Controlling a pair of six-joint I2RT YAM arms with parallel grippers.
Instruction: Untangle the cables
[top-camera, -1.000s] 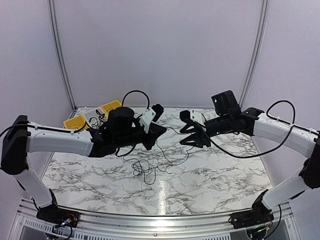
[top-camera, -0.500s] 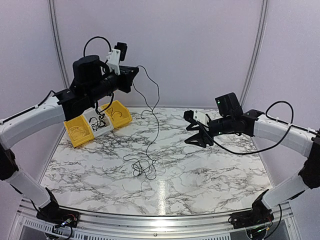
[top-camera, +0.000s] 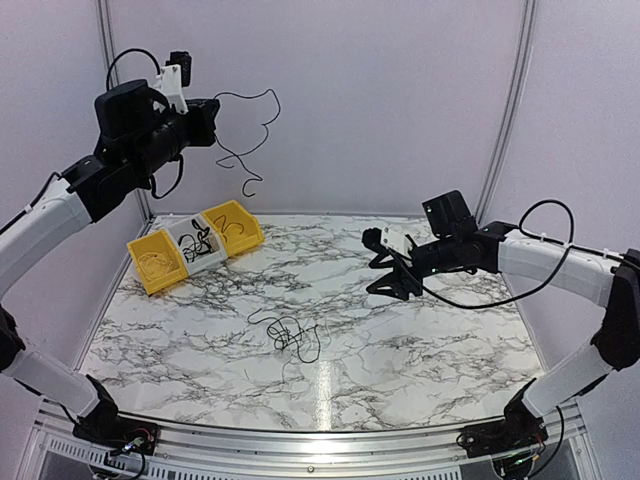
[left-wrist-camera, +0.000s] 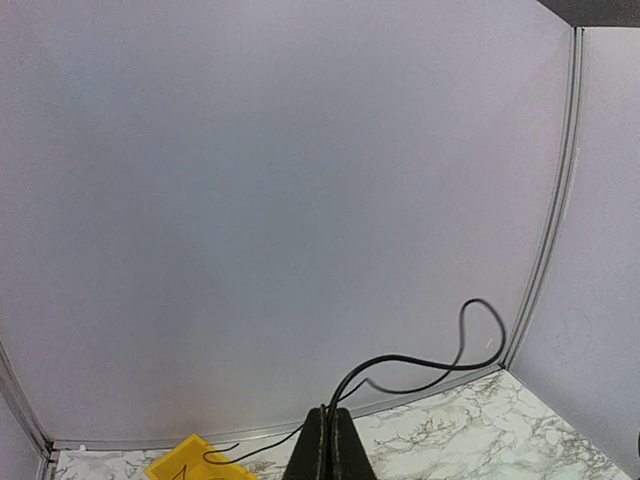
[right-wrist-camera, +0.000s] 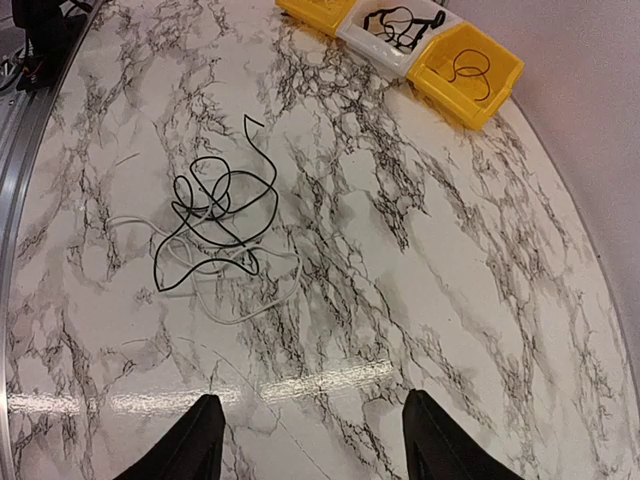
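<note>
Marbled tabletop (top-camera: 450, 340) carries a loose, thin black cable tangle (top-camera: 290, 335) ahead of my right gripper (top-camera: 388, 272), jaws apart; my left gripper (top-camera: 210, 112), raised high, pinches one curly cable (top-camera: 245, 140) trailing down from it.

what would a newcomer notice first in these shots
The left hand, high at the upper left, is shut on one thin black cable that dangles in mid-air. Below, a small tangle of cables lies near the middle of the marble table, and the right hand hovers open to its right.
</note>
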